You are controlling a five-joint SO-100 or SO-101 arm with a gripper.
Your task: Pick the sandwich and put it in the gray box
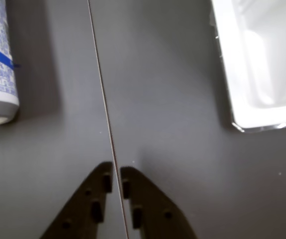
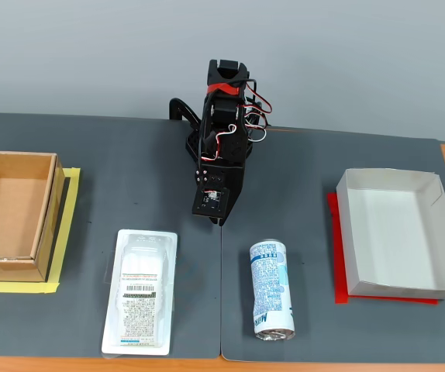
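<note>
Between the can (image 2: 272,289) and the sandwich (image 2: 140,292), my tool (image 1: 116,175) hangs nearly closed and empty over the bench (image 2: 129,163), so I risk grabbing the wrong item.

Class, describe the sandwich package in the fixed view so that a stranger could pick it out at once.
Start at the brown cardboard box on the left of the dark mat. Just right of it, near the front edge, lies the sandwich. Unlike the round blue-and-white can further right, it is flat, rectangular, clear-white plastic with a barcode label.
</note>
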